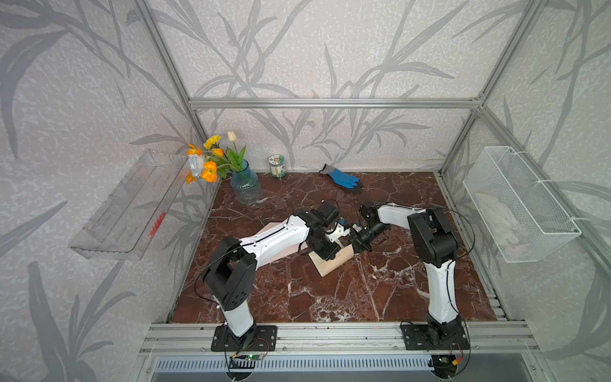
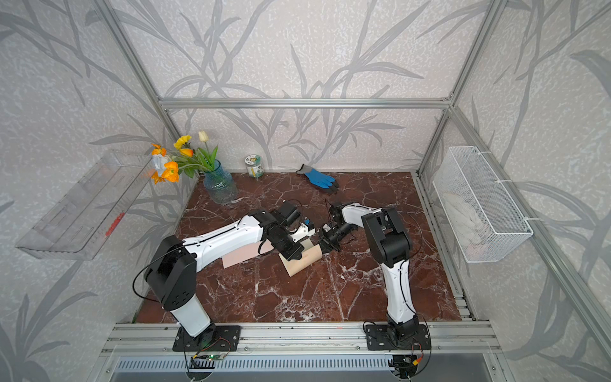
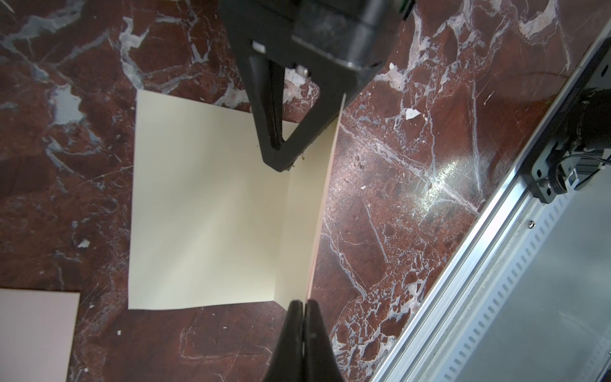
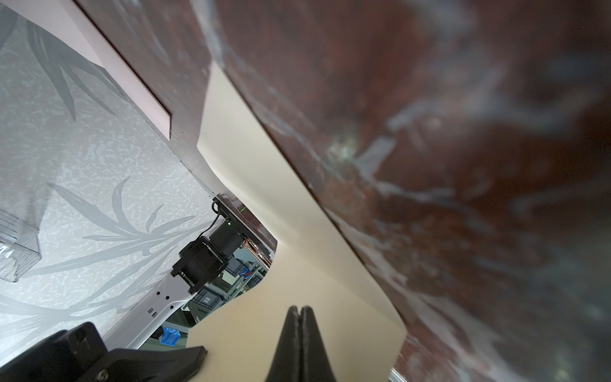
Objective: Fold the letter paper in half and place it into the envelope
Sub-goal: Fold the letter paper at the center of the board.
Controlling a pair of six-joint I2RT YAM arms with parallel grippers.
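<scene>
While the left fingers are pinched tight on the raised edge of the letter paper point(image 3: 211, 205), the fold is only begun; the left gripper point(image 3: 302, 306) holds one corner of that edge and the right gripper point(image 3: 276, 145) has its closed tip at the bend, inside the fold, seen from the left wrist; about half of the sheet lies flat on the counter point(image 3: 396, 215), with a broad flap standing up from a bend line. In both top views the sheet sits mid-counter beneath the two wrists point(image 1: 330, 263), and the envelope point(image 2: 239, 256) lies just beside it, partly under the left arm. To my judgement the next move calls for the left gripper alone to carry the lifted edge across, level, to meet the far edge; uneven travel would skew the crease; pressing flat comes after, then the envelope.
</scene>
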